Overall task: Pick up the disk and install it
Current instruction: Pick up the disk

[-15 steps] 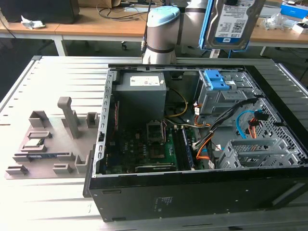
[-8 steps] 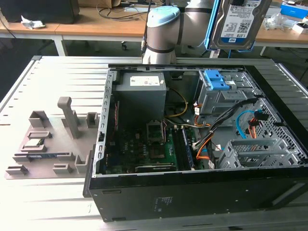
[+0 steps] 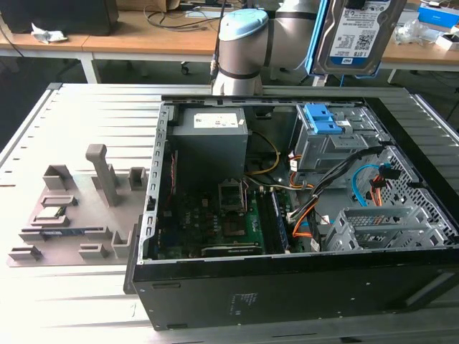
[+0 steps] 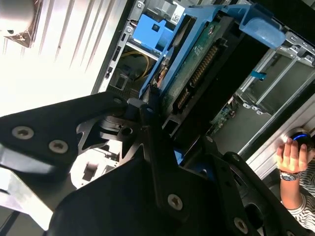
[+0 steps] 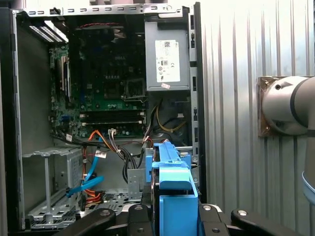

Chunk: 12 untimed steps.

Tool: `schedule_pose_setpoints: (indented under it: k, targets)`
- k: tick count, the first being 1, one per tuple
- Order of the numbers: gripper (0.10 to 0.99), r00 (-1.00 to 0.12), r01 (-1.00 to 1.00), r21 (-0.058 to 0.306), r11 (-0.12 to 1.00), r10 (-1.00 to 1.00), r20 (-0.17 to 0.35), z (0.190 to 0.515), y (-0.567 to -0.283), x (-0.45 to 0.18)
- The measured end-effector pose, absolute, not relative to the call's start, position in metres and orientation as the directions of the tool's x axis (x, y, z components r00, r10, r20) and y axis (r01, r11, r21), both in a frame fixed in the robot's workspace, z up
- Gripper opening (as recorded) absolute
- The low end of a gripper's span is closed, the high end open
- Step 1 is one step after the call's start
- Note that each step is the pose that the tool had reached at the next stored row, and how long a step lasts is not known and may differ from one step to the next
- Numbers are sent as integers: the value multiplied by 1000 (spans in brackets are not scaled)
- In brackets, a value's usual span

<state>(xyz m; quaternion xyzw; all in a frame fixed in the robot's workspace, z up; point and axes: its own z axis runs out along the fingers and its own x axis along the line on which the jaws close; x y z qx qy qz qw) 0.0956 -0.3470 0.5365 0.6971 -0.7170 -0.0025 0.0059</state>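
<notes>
The disk [image 3: 355, 32] hangs high over the far right end of the open computer case [image 3: 154, 215] in the exterior view, its white-and-blue label facing the camera and a blue carrier frame along its edge. In both wrist views my gripper [image 5: 174, 219] [image 4: 174, 130] is shut on the disk, black fingers [image 5: 98, 219] clamping the blue carrier [image 5: 173, 187]. The disk's green circuit board and connector edge [image 4: 197, 69] point up towards my gripper. The drive cage with blue brackets [image 3: 323, 122] lies below the disk.
Inside the case sit the power supply [image 3: 211, 140], the motherboard [image 3: 208, 222], orange and blue cables [image 3: 373, 190] and an empty metal cage [image 3: 380, 226]. A grey fixture plate [image 3: 72, 215] lies at the exterior view's left. A person's hand [image 4: 291, 157] rests beyond the case.
</notes>
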Motion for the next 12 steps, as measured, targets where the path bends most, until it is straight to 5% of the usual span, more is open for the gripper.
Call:
schedule_pose_setpoints:
  k: [12]
  targets:
    - [365, -28, -1000, 12, 28, -1000, 5, 536, -389, 96]
